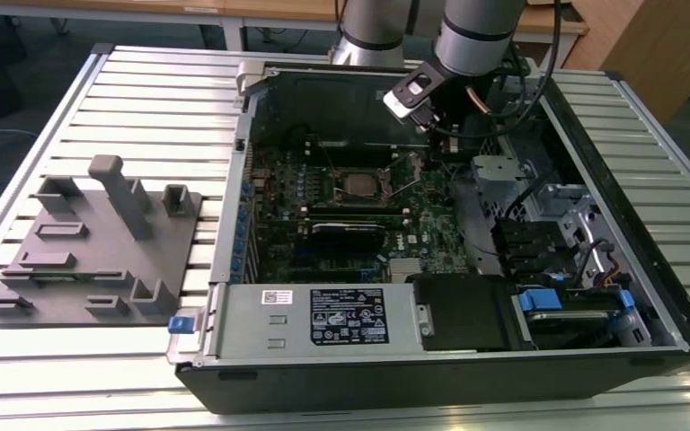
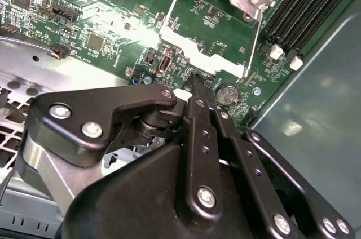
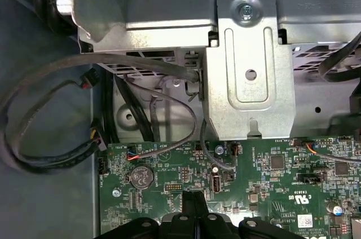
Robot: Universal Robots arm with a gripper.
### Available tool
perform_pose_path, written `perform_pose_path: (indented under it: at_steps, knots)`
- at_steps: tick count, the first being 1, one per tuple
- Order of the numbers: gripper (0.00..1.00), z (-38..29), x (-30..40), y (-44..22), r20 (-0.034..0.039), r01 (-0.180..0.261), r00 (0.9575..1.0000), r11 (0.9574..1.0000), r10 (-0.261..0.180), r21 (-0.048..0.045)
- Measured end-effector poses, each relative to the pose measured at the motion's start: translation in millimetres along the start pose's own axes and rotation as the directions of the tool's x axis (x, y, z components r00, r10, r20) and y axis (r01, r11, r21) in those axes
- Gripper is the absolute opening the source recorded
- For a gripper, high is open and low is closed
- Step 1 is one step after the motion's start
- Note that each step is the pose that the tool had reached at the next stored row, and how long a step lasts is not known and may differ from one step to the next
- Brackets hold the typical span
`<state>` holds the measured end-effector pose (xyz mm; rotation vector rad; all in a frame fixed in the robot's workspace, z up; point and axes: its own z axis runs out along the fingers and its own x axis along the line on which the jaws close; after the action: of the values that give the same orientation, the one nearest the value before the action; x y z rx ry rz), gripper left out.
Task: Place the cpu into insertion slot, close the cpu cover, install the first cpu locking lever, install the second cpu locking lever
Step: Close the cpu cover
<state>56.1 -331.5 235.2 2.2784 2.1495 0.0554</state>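
Fingers (image 2: 204,137) of matte black metal, flat-sided and studded with round bolt heads, are pressed together with nothing pinched between them. My gripper (image 3: 193,199) tapers to a narrow tip near the insertion slot (image 1: 356,186), a small square with a dark centre and a silvery stamped rim. Two thin, straight wire levers (image 2: 253,41) reach out from that slot toward my tip. A round, shiny coin cell (image 2: 227,93) sits by one lever's end. The slot is cut off in the second wrist view; the cpu lies in it.
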Motion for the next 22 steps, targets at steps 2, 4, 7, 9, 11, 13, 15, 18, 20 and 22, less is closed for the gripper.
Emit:
perform_pose_path:
  at_steps: [2,4,7,9,11,13,15,18,20,22]
  knots:
    - [0.10,1.3,-0.1,-0.1,0.0002,0.000,1.0000,1.0000,0.000,0.0001]
    - [0.10,1.8,-0.1,-0.1,0.0004,0.000,1.0000,1.0000,0.000,0.0001]
    - [0.10,1.8,-0.1,-0.1,0.0005,0.000,1.0000,1.0000,0.000,0.0001]
    - [0.10,1.9,-0.1,-0.5,0.0001,0.000,1.0000,1.0000,0.000,0.0000]
    - [0.10,1.9,-0.2,-1.8,0.0000,0.000,1.0000,1.0000,0.000,0.0000]
    - [0.10,1.8,-0.3,-3.4,-0.0002,0.000,1.0000,1.0000,0.000,0.0001]
    - [0.10,1.7,-0.4,-5.5,-0.0003,0.000,1.0000,1.0000,0.000,0.0000]
    - [0.10,1.6,-0.7,-10.0,-0.0006,0.000,1.0000,1.0000,0.000,-0.0001]
    - [0.10,1.5,-0.9,-13.7,-0.0007,0.000,1.0000,1.0000,0.000,-0.0003]
    - [0.10,1.3,-1.1,-17.4,-0.0008,0.000,1.0000,1.0000,0.000,-0.0005]
